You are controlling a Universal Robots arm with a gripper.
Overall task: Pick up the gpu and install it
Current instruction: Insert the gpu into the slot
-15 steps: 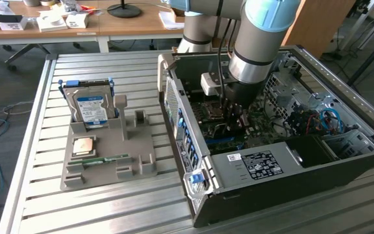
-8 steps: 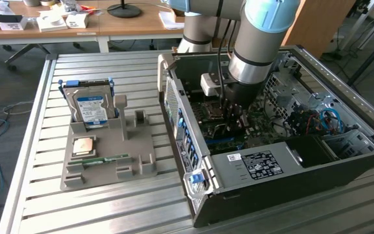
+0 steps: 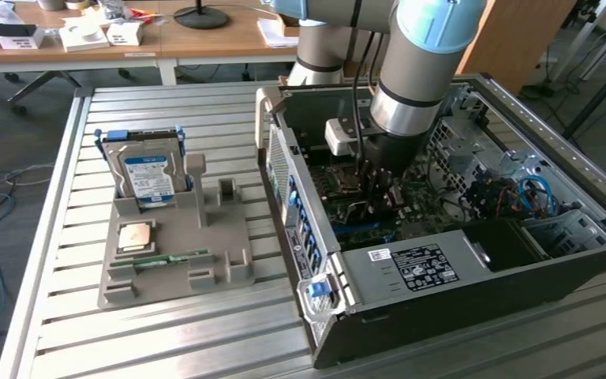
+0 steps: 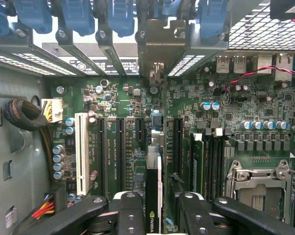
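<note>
Deep inside the open computer case [image 3: 555, 150], my gripper [image 3: 384, 185] hangs low over the motherboard [image 3: 361, 229]. In the wrist view the gripper [image 4: 155, 208] is opening around the gpu [image 4: 153, 186], seen edge-on as a thin dark card between the two black fingers [image 4: 131, 215]. The card stands upright along a long black expansion slot of the motherboard [image 4: 133, 147]. Its silver end bracket [image 4: 156, 49] lines up with the case's rear slot openings. I cannot tell whether the card's edge sits in the slot.
A white slot [image 4: 81, 152] and a sleeved cable bundle [image 4: 22, 115] lie to one side of the card, memory slots and the CPU socket [image 4: 255, 191] to the other. On the slatted table, a grey fixture [image 3: 214, 264] holds a hard drive [image 3: 148, 175], a chip [image 3: 136, 235] and a memory stick [image 3: 161, 259].
</note>
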